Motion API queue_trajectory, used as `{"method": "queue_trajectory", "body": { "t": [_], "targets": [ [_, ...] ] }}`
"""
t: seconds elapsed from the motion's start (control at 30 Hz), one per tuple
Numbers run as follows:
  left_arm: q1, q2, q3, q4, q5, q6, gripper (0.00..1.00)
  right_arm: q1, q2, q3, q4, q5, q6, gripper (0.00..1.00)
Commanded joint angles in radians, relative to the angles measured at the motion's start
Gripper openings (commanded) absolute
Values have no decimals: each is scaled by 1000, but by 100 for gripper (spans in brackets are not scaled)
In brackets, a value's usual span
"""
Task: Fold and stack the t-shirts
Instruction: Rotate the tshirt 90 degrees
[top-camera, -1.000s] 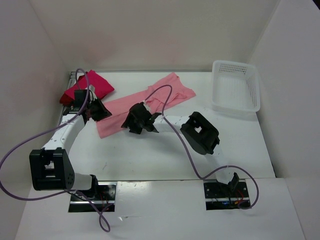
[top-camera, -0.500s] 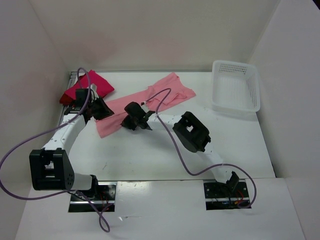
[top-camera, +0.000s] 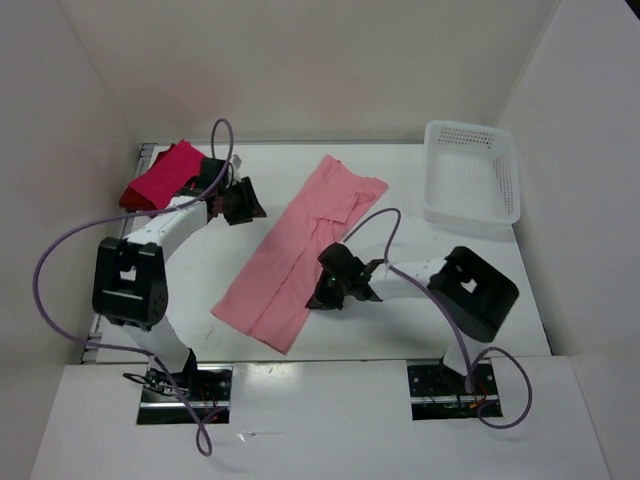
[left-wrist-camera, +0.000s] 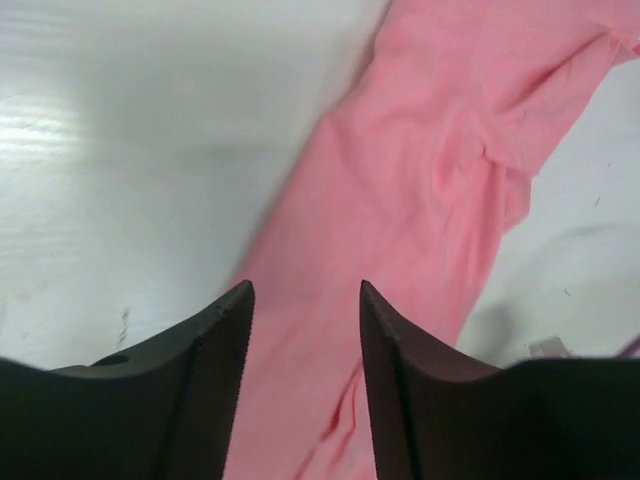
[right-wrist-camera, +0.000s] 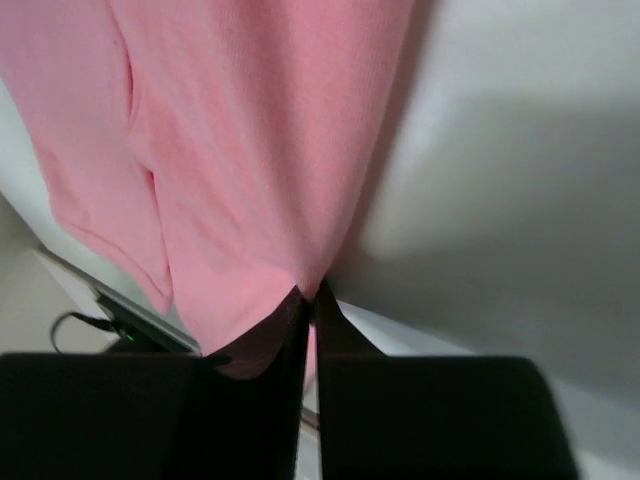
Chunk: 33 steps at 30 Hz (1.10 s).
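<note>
Salmon t-shirt (top-camera: 290, 250) — a long strip lying diagonally mid-table | right gripper (top-camera: 320, 296) clenched on its near-right edge, pink cloth pinched between the jaws | left gripper (top-camera: 249, 206) released, fingers apart, nothing held — just beside the shirt's far-left edge | red t-shirts (top-camera: 160, 180) bunched in far-left corner | basket (top-camera: 470, 215) far right

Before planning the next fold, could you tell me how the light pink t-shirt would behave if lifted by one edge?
Probably floppy: the light pink t-shirt creases softly at the right gripper's pinch. Likely light, being thin cloth. Its lengthwise fold may slump open.
</note>
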<state>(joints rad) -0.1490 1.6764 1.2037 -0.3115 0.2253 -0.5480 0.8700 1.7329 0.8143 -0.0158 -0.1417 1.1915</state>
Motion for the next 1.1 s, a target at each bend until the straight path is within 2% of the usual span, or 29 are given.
{"method": "queue_trajectory", "body": {
  "t": [0.0, 0.07, 0.1, 0.13, 0.17, 0.2, 0.23, 0.27, 0.37, 0.47, 0.5, 0.6, 0.7, 0.73, 0.8, 0.87, 1.0, 1.07],
  "targets": [
    [-58, 135, 126, 71, -4, 33, 56, 4, -117, -112, -133, -22, -66, 16],
    [-67, 212, 198, 81, -4, 23, 57, 4, -200, -150, -163, -13, -66, 25],
    [-79, 289, 239, 81, -4, 14, 59, 4, -229, -168, -191, -13, -66, 31],
    [-92, 331, 328, 81, -4, 14, 59, 4, -283, -168, -208, -13, -66, 42],
    [-92, 420, 380, 81, -4, 14, 61, 4, -312, -168, -229, -1, -75, 45],
    [-104, 469, 437, 68, 17, 14, 61, 4, -344, -179, -268, -1, -75, 47],
    [-118, 518, 567, 51, 37, 26, 63, 4, -376, -179, -285, 11, -75, 47],
    [-118, 611, 630, 14, 51, 26, 63, -5, -433, -188, -298, 11, -90, 47],
    [-142, 736, 781, -23, 19, 40, 64, -32, -513, -213, -309, -1, -101, 44],
    [-142, 845, 925, -56, 5, 69, 64, -32, -564, -224, -309, -1, -90, 44],
    [-142, 879, 1035, -76, 5, 92, 64, -32, -573, -233, -309, 8, -90, 44],
    [-153, 1008, 1204, -158, 62, 112, 63, -52, -593, -242, -286, 8, -79, 44],
    [-162, 1036, 1229, -92, 150, 100, 35, -61, -593, -253, -277, 8, -70, 44],
    [-162, 1046, 1229, -72, 151, 71, 17, -62, -593, -253, -277, 8, -79, 44],
    [-162, 1059, 1260, -51, 151, 40, 5, -87, -584, -253, -277, 8, -92, 43],
    [-150, 1059, 1272, -23, 83, -4, 0, -104, -572, -242, -277, -2, -121, 43],
    [-57, 1030, 1272, 44, 60, -156, 0, -118, -524, -199, -320, 10, -184, 50],
    [-20, 1017, 1281, 57, 28, -204, 0, -118, -486, -164, -329, 10, -217, 50]
  ]
}}
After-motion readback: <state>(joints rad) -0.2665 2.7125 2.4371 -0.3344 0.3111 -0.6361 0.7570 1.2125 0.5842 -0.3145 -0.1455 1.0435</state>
